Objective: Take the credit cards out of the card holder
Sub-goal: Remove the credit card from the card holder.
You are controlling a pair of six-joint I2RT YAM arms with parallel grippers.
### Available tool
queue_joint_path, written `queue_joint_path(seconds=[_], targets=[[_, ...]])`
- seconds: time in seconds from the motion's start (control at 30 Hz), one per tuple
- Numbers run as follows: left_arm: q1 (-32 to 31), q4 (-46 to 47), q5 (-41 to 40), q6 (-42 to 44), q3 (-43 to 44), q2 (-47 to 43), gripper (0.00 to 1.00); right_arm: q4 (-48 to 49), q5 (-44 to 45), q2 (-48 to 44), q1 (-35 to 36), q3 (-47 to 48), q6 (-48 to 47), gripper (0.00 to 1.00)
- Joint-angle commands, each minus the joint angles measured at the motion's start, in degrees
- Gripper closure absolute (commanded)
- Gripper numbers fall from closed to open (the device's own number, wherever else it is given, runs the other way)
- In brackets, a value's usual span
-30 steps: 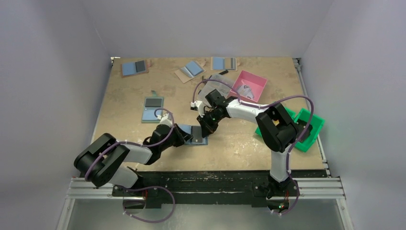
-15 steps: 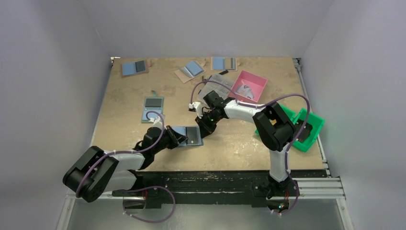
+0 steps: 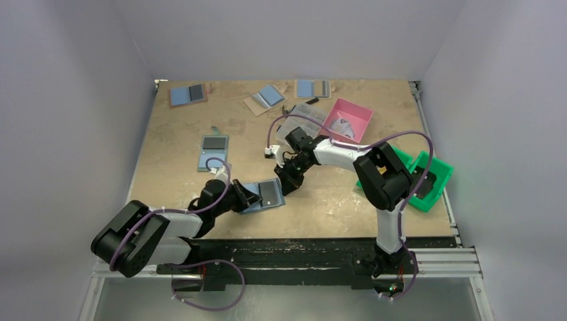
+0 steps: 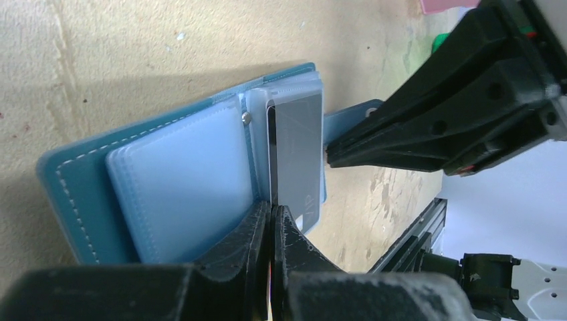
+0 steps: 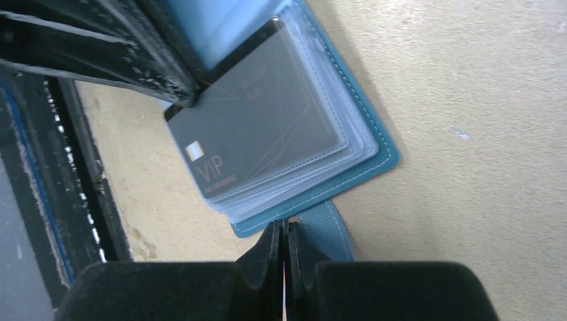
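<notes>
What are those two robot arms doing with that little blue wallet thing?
They are working a card out of the open blue card holder, which lies flat on the table. The left gripper is shut on the edge of a grey card marked VIP, which is still mostly inside the top clear sleeve. The right gripper is shut too, its tips at the holder's edge beside the strap tab, seemingly steadying it. No card is fully out yet.

Robot lab test cell: plain grey walls [image 3: 73, 120] boxing in scuffed wooden desk [image 3: 174, 134]; aluminium rail [image 3: 441, 262] along near edge, two cabled arms [image 3: 384, 177] bolted there.
</notes>
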Motion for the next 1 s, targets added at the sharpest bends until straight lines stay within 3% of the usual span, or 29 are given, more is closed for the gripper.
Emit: queue_joint_path(seconds=[0.0, 0.43, 0.83, 0.97], targets=[[0.40, 6.19, 2.40, -1.18, -0.54, 2.78, 1.00, -1.97, -3.91, -3.24, -0.32, 0.73, -2.28, 0.93], [-0.37, 9.05, 3.43, -1.79, -0.36, 6.20, 1.00, -0.61, -5.82, -2.14, 1.14, 1.49, 0.46, 0.94], [-1.79, 10.59, 4.01, -1.89, 0.36, 8.77, 1.00, 2.03, 5.51, 0.30, 2.88, 0.97, 4.02, 0.94], [-1.79, 10.24, 3.91, -1.84, 0.43, 9.06, 0.81, 1.30, 8.19, 1.30, 4.54, 1.38, 3.13, 0.94]])
